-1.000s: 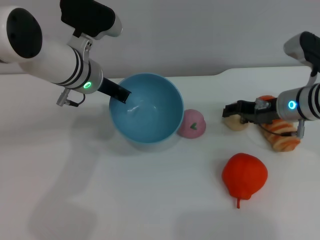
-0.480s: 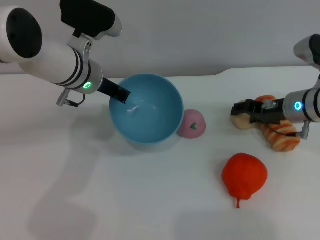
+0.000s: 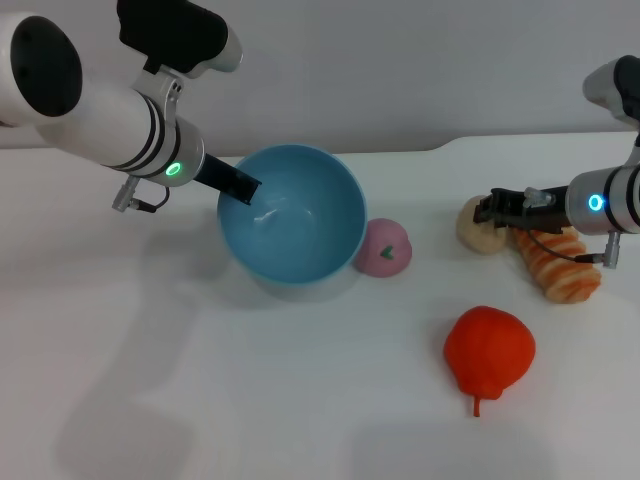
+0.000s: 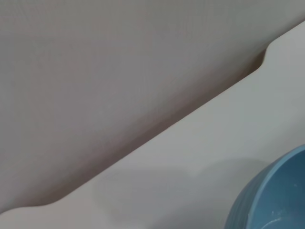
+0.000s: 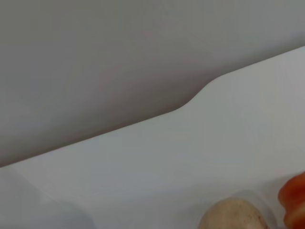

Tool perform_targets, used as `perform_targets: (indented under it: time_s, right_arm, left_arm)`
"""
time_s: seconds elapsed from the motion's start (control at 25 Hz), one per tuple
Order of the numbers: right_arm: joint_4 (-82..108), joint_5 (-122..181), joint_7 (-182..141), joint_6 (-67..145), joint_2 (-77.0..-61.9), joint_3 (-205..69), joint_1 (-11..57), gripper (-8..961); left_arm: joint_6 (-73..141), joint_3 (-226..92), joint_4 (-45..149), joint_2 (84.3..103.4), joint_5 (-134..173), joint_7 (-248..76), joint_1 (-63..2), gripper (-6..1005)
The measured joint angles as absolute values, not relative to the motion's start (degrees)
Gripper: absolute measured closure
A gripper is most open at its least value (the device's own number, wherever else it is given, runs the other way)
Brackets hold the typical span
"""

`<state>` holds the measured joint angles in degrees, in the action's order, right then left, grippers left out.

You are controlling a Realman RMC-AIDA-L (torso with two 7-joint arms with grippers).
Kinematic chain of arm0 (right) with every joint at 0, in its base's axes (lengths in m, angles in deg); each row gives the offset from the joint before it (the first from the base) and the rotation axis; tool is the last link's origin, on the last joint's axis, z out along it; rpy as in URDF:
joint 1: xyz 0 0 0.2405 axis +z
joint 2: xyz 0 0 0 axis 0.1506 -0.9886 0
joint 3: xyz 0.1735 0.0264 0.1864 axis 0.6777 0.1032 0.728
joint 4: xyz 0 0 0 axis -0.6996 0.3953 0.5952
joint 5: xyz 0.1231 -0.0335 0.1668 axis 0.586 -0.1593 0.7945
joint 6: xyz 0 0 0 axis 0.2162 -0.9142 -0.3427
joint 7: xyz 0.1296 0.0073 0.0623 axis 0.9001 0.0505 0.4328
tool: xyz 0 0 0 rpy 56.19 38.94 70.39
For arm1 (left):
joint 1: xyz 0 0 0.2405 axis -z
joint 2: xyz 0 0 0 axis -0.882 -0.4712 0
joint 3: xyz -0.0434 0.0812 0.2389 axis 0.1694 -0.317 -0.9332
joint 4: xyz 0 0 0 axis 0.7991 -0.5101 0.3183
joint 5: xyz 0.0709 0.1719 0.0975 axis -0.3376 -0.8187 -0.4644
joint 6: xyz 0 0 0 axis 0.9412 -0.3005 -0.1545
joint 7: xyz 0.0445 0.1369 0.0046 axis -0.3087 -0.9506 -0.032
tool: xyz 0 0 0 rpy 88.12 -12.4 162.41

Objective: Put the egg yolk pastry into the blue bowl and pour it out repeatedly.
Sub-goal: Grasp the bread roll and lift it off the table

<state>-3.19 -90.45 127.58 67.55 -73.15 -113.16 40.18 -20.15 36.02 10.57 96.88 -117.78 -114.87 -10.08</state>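
Your left gripper clamps the blue bowl by its rim, tilted for loading. Your right gripper meets the egg yolk pastry on the table; grip cannot be told.

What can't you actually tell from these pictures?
- Head view: whether the right gripper grips the egg yolk pastry; the fingers overlap it.
- Head view: the left gripper at the blue bowl rim; its grip is unclear.
- Wrist views: frame edges cut off bowl and pastry.

We see the right gripper drawing back toward its own side, its black tips now at the edge of the small pale beige rounded egg yolk pastry, which lies mostly uncovered just ahead.
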Motion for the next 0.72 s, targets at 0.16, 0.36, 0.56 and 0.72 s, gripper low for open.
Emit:
perform_targets:
  time_s: [0.16,0.36,0.56,0.72]
  right_arm:
    - [-3.16,-90.48,126.59,67.55,-73.19,-113.16,39.96,711]
    - [-3.58,-90.36,125.01,67.55,-73.47,-113.17,39.61,783]
    - [-6.04,-90.2,122.57,67.69,-74.14,-113.17,39.73,826]
    - [-7.29,-90.31,121.24,68.18,-74.31,-113.24,40.44,855]
  left_arm:
    - [-20.11,36.02,10.57,96.88,-117.81,-114.87,-9.96,1000]
    - [-20.01,36.02,10.56,96.88,-118.04,-114.88,-10.01,1001]
    - [-20.08,36.02,10.37,96.88,-118.09,-114.93,-10.07,1001]
    - [-20.26,36.02,10.5,96.88,-118.1,-114.94,-10.06,1000]
